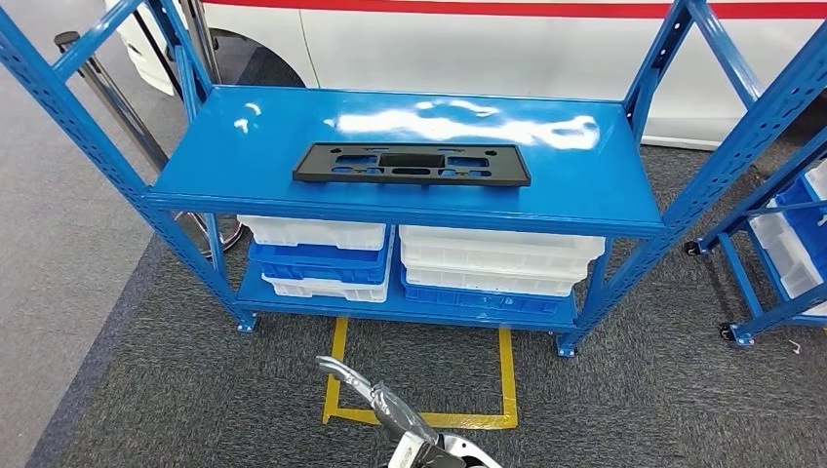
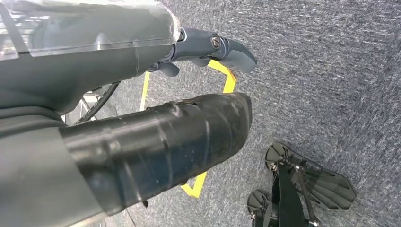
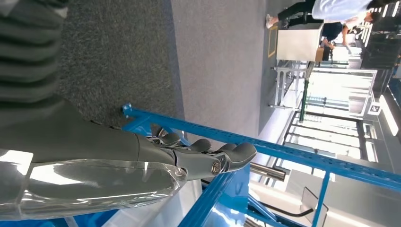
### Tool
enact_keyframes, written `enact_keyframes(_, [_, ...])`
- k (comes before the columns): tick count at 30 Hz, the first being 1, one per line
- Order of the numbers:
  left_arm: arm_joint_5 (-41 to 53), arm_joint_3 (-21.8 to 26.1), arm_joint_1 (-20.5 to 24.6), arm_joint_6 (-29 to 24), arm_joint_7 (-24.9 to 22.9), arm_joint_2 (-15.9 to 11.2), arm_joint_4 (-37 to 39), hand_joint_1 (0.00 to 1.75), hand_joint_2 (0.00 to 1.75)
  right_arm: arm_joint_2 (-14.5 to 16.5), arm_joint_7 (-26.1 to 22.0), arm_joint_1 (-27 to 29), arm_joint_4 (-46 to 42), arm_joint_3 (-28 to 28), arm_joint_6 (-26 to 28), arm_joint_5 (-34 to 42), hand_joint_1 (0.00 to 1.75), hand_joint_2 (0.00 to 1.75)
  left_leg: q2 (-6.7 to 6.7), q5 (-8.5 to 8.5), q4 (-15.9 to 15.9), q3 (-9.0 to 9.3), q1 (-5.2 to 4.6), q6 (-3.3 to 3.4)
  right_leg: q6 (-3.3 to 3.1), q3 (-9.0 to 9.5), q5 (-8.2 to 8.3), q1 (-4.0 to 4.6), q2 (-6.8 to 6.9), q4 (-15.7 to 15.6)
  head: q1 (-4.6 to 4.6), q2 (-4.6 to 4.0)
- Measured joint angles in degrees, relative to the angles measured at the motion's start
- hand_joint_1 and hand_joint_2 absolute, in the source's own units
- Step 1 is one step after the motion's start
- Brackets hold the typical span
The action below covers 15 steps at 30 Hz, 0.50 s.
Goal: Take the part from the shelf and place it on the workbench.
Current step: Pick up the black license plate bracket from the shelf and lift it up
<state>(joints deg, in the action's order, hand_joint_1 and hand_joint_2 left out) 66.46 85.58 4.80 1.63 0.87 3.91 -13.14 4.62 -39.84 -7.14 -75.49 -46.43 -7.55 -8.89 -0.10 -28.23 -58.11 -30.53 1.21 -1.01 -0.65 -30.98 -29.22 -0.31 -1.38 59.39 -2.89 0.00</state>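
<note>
Black plastic part lies flat near the middle of the blue shelf's top deck, untouched. White and blue bins are stacked on the lower deck, and yellow floor tape marks a square before the rack. The left robot hand hangs over grey carpet, fingers loosely extended and empty; the right robot hand, likewise empty with fingers apart, hovers beside the blue frame.

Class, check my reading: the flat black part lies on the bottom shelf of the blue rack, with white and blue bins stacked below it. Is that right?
Not quite. The head view shows the black part lying on the top shelf of the blue rack, not the bottom one. The white and blue bins are indeed stacked below it.
</note>
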Motion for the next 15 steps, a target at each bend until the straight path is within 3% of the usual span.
enact_keyframes(1, [0.01,-0.02,0.0,-0.05,-0.04,0.0,0.0,0.0,0.0,-0.05,-0.03,-0.09,-0.06,-0.2,0.31,-0.04,0.0,1.75,0.0,-0.01,-0.05,-0.01,-0.01,0.02,0.01,0.0,0.01,-0.03,-0.01,-0.03,0.0,0.0])
enact_keyframes(5, [0.0,-0.06,0.0,-0.15,-0.22,0.0,0.0,0.0,0.0,-0.25,0.14,-0.52,-0.18,-1.12,1.14,-0.19,0.0,0.0,-0.02,-0.13,-0.27,-0.08,-0.07,0.21,0.1,-0.01,0.06,-0.17,-0.02,-0.08,0.0,0.0])
enact_keyframes(9, [-0.13,-0.07,0.0,-0.27,-0.46,0.0,0.0,0.0,0.0,-0.29,2.62,-0.69,-0.07,-1.46,3.11,-0.07,0.0,0.0,-0.02,-0.29,-0.55,-0.23,-0.24,0.58,0.42,0.0,0.13,-0.34,-0.04,-0.16,-0.01,0.0])
enact_keyframes(12, [-0.25,-0.07,0.02,-0.36,-0.64,0.03,0.0,0.0,0.0,-0.29,4.47,-0.79,0.05,-1.5,4.52,0.03,0.0,0.0,0.15,0.25,0.43,0.07,-0.07,1.35,1.07,0.0,0.01,-0.32,0.11,-0.14,-0.02,0.0])
enact_keyframes(13, [-0.26,-0.07,0.03,-0.36,-0.69,0.07,0.0,0.0,0.0,-0.31,4.74,-0.84,0.08,-1.51,4.72,0.03,0.0,0.0,0.31,0.55,0.98,0.3,0.11,1.69,1.28,-0.47,-0.65,-0.29,0.32,0.87,-0.03,0.0])
enact_keyframes(15, [-0.27,-0.07,0.02,-0.37,-0.72,0.13,0.0,0.0,0.0,-0.35,4.93,-0.9,0.17,-1.55,4.79,0.03,0.0,0.0,0.68,0.84,1.57,0.62,0.29,2.14,1.58,-3.31,-3.48,-0.42,0.75,6.38,-0.06,0.0])
